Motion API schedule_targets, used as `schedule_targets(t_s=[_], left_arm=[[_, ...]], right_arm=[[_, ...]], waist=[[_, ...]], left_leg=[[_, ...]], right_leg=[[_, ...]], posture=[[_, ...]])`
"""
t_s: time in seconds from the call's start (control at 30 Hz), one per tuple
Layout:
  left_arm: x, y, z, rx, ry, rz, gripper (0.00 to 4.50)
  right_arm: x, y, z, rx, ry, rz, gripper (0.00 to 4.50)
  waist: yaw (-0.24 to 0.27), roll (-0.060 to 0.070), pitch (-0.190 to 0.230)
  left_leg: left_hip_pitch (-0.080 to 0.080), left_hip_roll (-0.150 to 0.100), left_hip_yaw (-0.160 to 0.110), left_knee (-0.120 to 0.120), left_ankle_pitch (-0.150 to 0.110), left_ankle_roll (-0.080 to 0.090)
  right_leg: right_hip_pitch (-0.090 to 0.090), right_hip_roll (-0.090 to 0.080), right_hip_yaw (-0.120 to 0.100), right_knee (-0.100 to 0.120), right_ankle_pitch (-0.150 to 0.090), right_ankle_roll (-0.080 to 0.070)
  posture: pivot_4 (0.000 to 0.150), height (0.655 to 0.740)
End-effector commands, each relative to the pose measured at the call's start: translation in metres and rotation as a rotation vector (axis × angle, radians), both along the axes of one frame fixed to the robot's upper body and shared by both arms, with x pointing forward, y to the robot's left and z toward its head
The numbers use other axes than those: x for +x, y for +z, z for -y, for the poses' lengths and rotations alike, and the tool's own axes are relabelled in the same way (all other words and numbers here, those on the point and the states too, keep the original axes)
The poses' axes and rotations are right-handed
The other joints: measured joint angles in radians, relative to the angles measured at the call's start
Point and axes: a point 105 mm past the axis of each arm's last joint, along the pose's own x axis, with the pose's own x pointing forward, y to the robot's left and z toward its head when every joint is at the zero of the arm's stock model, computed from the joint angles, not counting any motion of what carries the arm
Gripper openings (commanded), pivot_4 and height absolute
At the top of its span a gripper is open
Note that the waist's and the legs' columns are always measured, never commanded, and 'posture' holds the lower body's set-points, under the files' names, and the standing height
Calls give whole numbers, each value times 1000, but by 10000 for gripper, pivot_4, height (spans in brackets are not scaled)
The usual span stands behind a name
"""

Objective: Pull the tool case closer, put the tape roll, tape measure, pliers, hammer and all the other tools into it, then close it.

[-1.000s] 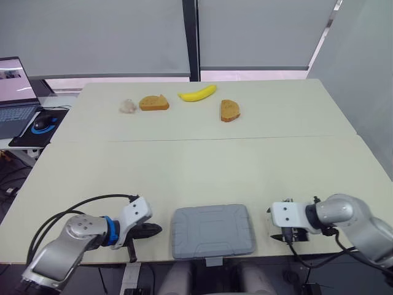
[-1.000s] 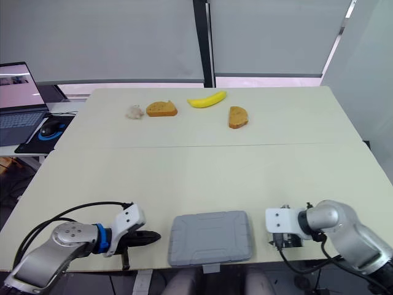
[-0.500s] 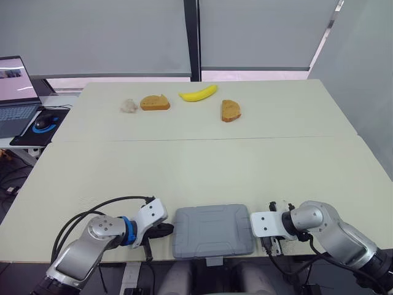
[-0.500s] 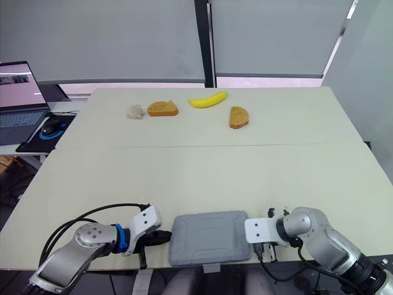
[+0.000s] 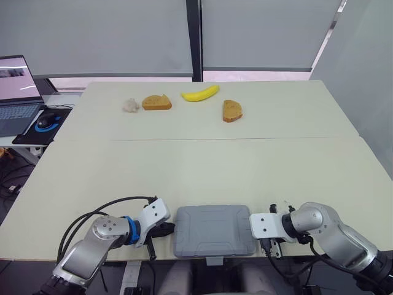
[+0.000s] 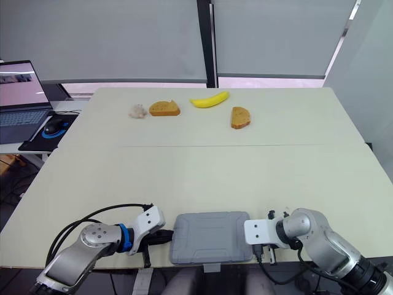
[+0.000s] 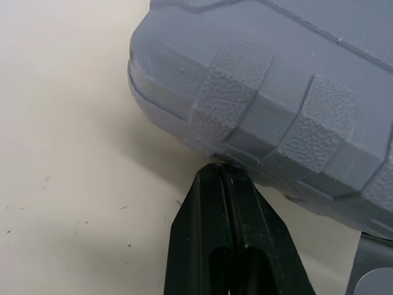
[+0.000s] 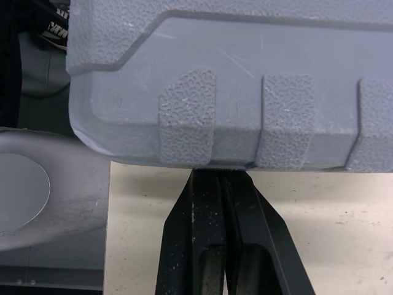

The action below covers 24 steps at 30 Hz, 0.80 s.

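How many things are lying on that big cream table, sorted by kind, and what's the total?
Bread slices: 2
Banana: 1
Small pale lump, too small to identify: 1
Grey tool case, shut: 1
Total: 5

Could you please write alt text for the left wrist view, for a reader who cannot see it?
The left gripper, its black jaws shut, has its tip against the side of the closed grey tool case, near a rounded corner. The case has textured ribs along its edge and lies on a pale table.
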Motion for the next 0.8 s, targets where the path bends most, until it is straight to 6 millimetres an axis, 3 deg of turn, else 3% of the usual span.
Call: schedule_targets(t_s=[0.03,0.27,0.37,0.47,0.63,0.8], left_arm=[[-1,2,11,-26,-47,19,0],[-1,2,7,-15,-37,21,0],[-4,5,-15,29,-17,25,0],[4,20,-43,26,10,87,0],[10,58,-67,-34,-19,177,0],[7,75,-83,63,-59,193,0]], right_arm=[[-2,7,-12,36,46,19,207],[1,7,-6,21,23,24,207],[2,13,9,7,-22,31,207],[6,31,27,35,-50,84,207],[8,71,58,100,-65,175,207],[0,114,90,118,-88,113,207]], waist=[[0,0,0],[0,0,0],[-1,0,0],[0,0,0],[2,0,0],[0,0,0]], left_leg=[[0,0,0,0,0,0],[0,0,0,0,0,0],[0,0,0,0,0,0],[0,0,0,0,0,0],[0,0,0,0,0,0],[0,0,1,0,0,0]], right_leg=[[0,0,0,0,0,0],[0,0,0,0,0,0],[0,0,0,0,0,0],[0,0,0,0,0,0],[0,0,0,-1,0,0],[1,-1,0,-1,0,0]], posture=[[1500,7400],[1500,7400],[1500,7400],[1500,7400],[1500,7400],[1500,7400]])
